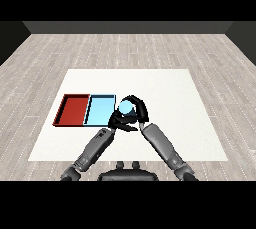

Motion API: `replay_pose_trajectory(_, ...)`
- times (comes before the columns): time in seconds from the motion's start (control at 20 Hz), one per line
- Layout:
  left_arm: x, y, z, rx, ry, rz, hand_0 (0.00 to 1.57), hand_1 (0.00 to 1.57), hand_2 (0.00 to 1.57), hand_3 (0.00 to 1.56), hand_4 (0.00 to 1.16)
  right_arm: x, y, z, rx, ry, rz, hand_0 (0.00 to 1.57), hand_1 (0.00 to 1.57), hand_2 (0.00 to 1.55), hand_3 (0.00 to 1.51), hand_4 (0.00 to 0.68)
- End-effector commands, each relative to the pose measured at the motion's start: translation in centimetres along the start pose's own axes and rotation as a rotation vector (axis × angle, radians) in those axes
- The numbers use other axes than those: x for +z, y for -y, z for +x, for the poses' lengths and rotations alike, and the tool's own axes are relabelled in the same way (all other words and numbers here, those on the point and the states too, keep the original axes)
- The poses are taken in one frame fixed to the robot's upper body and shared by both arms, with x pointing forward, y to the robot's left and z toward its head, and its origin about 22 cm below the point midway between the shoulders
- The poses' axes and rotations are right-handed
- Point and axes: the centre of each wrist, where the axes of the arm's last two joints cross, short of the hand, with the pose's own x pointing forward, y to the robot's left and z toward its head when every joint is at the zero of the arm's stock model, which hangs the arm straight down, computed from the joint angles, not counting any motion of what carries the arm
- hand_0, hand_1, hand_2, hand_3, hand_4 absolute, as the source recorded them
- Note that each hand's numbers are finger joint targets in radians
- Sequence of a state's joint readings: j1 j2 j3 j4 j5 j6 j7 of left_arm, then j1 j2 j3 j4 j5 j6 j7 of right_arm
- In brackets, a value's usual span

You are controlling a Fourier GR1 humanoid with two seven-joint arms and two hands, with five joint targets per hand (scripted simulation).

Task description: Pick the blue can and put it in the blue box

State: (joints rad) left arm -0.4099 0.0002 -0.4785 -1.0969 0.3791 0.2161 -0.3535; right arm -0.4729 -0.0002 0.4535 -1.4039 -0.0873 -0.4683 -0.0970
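Observation:
The blue can (125, 106) shows its light blue top just right of the light blue tray's (99, 115) right rim. My right hand (139, 110) is curled round the can from the far and right sides. I cannot tell whether the can rests on the table or hangs above it. My left hand (118, 120) lies just in front of the can, with relaxed fingers reaching to the right below it and holding nothing. The lower part of the can is hidden by both hands.
A red tray (72, 109) lies against the left side of the light blue tray. Both trays sit on the left half of the white table (170, 98). Wooden floor surrounds the table.

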Motion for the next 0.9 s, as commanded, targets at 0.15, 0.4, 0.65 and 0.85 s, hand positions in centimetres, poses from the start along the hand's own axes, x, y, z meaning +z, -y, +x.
replay_pose_trajectory(0.15,-0.8,1.9,0.1,-0.068,-0.067,0.046,0.0,0.0,0.0,0.0,0.51,1.4,0.0,0.5,-0.099,0.007,-0.004,1.47,1.47,1.47,1.4,0.595)
replay_pose_trajectory(0.4,-1.3,0.8,-1.0,0.059,-0.015,0.147,0.86,0.86,0.94,0.77,0.57,1.5,-1.8,-0.1,-0.12,0.008,0.002,1.45,1.45,1.45,1.39,0.614)
replay_pose_trajectory(0.65,-1.4,1.3,-0.9,0.1,-0.01,0.148,1.57,1.57,1.57,1.48,0.84,0.9,-0.4,-0.4,-0.148,0.014,-0.004,1.46,1.46,1.44,1.4,0.631)
replay_pose_trajectory(0.85,-0.7,2.1,-0.8,0.078,0.024,0.13,1.57,1.57,1.57,1.51,1.0,2.2,-2.0,0.5,-0.165,0.015,-0.034,1.43,1.43,1.44,1.39,0.609)
